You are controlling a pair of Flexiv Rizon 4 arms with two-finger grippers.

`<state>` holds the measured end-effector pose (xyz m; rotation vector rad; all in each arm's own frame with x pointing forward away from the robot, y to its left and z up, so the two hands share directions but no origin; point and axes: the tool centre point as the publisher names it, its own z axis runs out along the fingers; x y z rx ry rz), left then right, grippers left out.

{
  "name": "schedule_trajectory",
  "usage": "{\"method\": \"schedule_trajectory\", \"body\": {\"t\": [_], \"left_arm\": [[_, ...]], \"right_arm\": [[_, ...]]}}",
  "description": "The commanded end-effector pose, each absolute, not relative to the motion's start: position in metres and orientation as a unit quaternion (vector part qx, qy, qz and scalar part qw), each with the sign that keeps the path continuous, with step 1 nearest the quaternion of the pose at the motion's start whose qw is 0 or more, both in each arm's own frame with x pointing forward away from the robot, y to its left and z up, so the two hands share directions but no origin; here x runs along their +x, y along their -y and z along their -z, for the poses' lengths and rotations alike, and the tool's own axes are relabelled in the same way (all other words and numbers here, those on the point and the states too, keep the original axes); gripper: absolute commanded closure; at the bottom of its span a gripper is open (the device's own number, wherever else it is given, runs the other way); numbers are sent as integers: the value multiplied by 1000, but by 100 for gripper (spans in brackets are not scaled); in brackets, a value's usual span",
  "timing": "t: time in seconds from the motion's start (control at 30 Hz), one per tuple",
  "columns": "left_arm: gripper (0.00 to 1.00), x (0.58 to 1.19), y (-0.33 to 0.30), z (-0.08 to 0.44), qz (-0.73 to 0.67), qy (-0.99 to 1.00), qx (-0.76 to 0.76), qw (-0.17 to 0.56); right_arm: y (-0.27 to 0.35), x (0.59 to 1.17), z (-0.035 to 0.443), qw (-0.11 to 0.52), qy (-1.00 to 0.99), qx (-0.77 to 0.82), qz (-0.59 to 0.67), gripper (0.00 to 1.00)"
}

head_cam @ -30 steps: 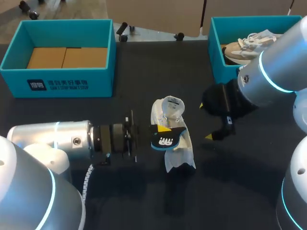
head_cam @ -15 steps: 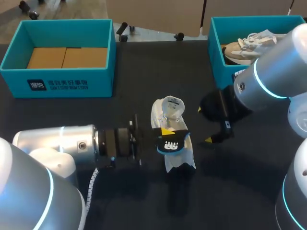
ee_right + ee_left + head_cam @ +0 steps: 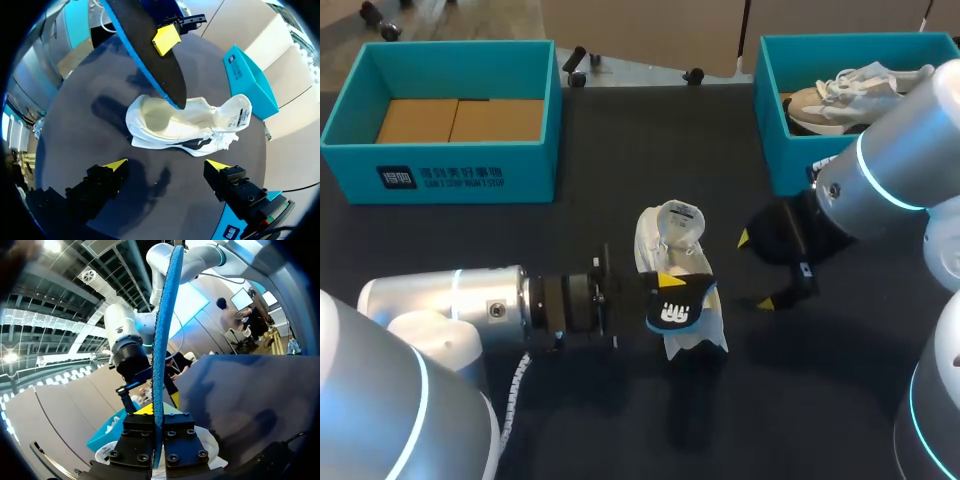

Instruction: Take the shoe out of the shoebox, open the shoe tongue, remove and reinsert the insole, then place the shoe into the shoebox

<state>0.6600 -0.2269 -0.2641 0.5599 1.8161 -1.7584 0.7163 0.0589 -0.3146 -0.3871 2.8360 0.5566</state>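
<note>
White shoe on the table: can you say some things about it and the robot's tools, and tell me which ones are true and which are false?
1. The left tool is shut on the insole. True.
2. The white shoe is inside a box. False: it lies on the table, out in the open between the two boxes.
3. The right tool is gripping the white shoe. False: it is open, apart from the shoe, with nothing held.
4. The right teal box has a second shoe in it. True.
5. The left teal box holds a shoe too. False: only its brown cardboard bottom shows.
</note>
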Motion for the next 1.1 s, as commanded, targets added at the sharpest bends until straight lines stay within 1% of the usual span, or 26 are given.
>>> {"method": "schedule_trajectory", "body": {"t": [0.03,0.53,0.83,1.1], "left_arm": [[100,661,232,266,653,-674,204,277],[100,659,233,266,650,-679,200,277],[100,657,232,265,651,-677,201,279],[100,657,236,275,649,-678,204,278]], "right_arm": [[-61,722,324,108,-967,-131,-189,0],[-71,734,329,121,-963,-137,-196,0],[-70,734,326,114,-966,-129,-191,0],[-70,734,326,114,-966,-129,-191,0]]}}
